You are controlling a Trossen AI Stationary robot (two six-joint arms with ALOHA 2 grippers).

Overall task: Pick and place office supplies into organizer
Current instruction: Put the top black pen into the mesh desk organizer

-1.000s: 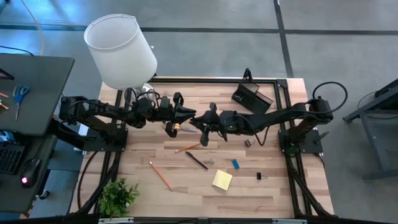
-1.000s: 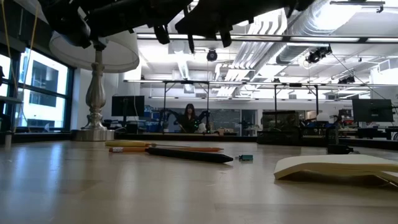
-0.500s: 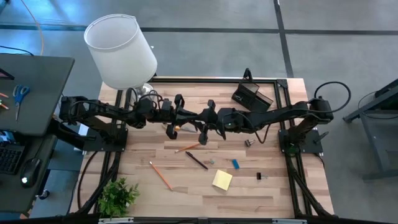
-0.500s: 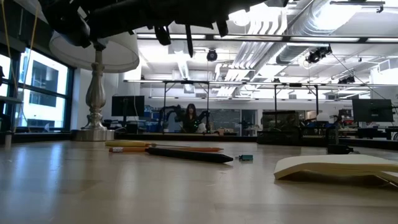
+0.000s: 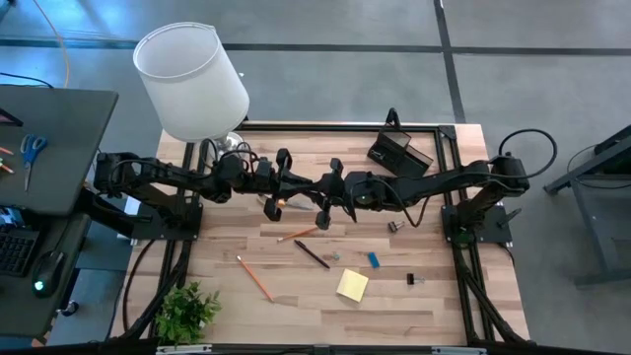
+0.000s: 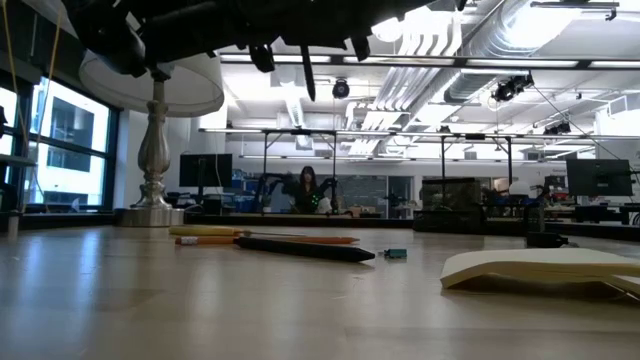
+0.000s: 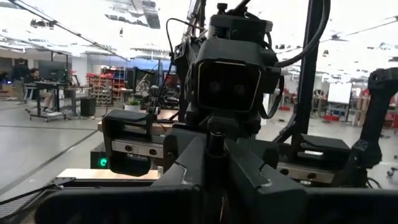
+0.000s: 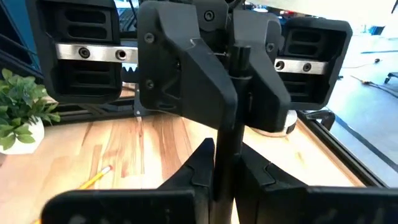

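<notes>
Both pincers are meeting in mid-air over the middle of the table. The left gripper (image 7: 214,149) and the right gripper (image 8: 225,158) are facing each other, and each is pinching the same thin black pen (image 8: 224,118) with its fingers pressed together on it. The two arms are stretching in from opposite sides and hiding part of the tabletop under them; something small and yellow (image 5: 272,204) is peeking out below the left one, too covered to identify.

The pen is standing upright, its long axis vertical. Its lower end is pointing down at the table and hanging well clear of it.

The organizer (image 5: 397,154) is sitting near the far right corner, well apart from the grippers. Nearer the front, an orange pencil (image 5: 298,234) and a second black pen (image 5: 312,254) are lying just beside each other. Another orange pencil (image 5: 254,279), a yellow sticky pad (image 5: 352,285), a blue eraser (image 5: 373,259) and a black clip (image 5: 412,280) are lying scattered around them. A lamp (image 5: 192,79) with a white shade is standing at the far left corner, and a small plant (image 5: 185,311) is sitting at the near left.

The table (image 5: 434,316) is showing pale wooden planks inside a black frame. Around it, grey floor is spreading out, a dark side desk (image 5: 59,128) is holding blue scissors (image 5: 33,148), and beyond, a bright workshop with ceiling ducts is opening up, where a person (image 6: 307,187) is standing far off.
</notes>
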